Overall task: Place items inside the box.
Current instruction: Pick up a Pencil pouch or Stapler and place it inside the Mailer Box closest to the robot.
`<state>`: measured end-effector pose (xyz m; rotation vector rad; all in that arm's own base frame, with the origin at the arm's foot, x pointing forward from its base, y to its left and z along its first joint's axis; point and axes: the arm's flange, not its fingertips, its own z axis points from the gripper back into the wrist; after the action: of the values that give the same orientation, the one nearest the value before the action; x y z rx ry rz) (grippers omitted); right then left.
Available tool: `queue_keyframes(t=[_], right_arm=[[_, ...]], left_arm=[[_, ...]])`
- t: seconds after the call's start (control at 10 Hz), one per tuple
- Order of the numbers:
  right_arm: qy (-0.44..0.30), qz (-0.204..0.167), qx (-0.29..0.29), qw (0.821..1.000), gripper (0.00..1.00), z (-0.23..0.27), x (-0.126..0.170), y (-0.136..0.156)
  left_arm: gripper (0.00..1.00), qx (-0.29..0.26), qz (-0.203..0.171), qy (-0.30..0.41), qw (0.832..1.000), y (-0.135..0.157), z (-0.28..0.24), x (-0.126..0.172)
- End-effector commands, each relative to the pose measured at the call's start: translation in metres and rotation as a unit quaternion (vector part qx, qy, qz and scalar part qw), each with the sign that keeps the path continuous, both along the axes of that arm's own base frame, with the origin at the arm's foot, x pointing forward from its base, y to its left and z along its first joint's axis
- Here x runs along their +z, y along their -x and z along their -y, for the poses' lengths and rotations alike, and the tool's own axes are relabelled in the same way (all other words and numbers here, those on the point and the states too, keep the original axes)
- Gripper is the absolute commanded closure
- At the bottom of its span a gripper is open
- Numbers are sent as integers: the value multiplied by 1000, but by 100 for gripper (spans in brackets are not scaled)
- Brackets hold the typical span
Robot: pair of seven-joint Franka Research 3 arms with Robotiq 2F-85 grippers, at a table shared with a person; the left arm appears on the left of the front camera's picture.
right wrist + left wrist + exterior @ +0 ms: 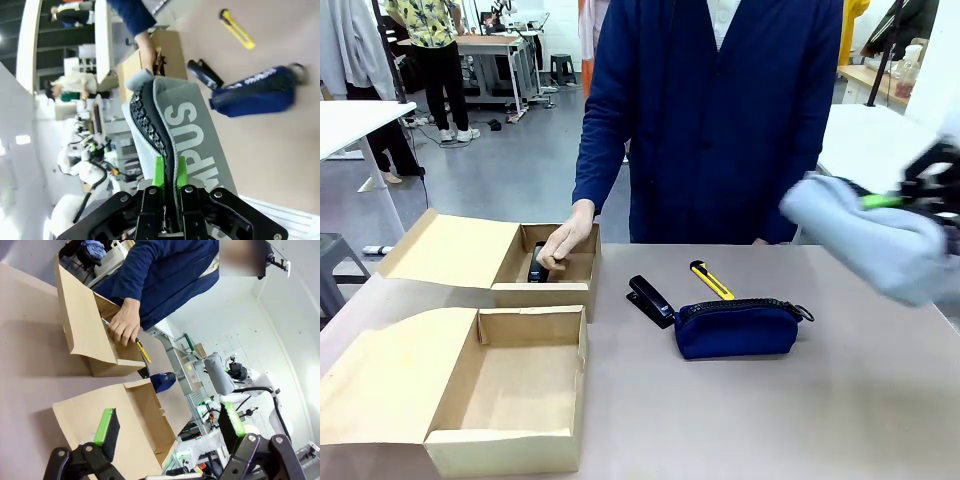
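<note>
The grey zip pouch is held in the air above the right side of the table, clamped at its zipper edge by the right gripper. The carrying step seems to be in hand. Next, the pouch must be brought left over the near box and released.

The counter carried a near box and a far box at left. A stapler, knife and navy pouch lay centrally.

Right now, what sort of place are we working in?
Probably a lab or workshop rather than a home. A cluttered workbench stands at the back, the bare grey floor runs wide and open, and another white table stands off to the side with people on their feet near it.
</note>
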<state>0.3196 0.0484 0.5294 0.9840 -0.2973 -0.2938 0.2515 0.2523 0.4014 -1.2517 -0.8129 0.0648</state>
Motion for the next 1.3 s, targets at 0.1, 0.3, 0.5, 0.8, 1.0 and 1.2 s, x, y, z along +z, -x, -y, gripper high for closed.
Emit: queue_keyframes(t=[0.1, 0.3, 0.5, 0.8, 1.0, 1.2], right_arm=[[80, 13, 155, 985, 89, -107, -107, 102], [66, 5, 91, 994, 89, -105, -22, 14], [66, 5, 91, 994, 89, -105, -22, 14], [88, 9, 115, 989, 89, -200, -29, 35], [83, 11, 120, 989, 89, -275, -25, 38], [122, -3, 159, 980, 89, -349, -38, 37]], left_arm=[[0, 2, 16, 3, 1000, 0, 1, 1], [0, 2, 16, 3, 1000, 0, 1, 1], [0, 2, 16, 3, 1000, 0, 1, 1], [0, 2, 16, 3, 1000, 0, 1, 1], [0, 2, 16, 3, 1000, 0, 1, 1], [0, 2, 16, 3, 1000, 0, 1, 1]])
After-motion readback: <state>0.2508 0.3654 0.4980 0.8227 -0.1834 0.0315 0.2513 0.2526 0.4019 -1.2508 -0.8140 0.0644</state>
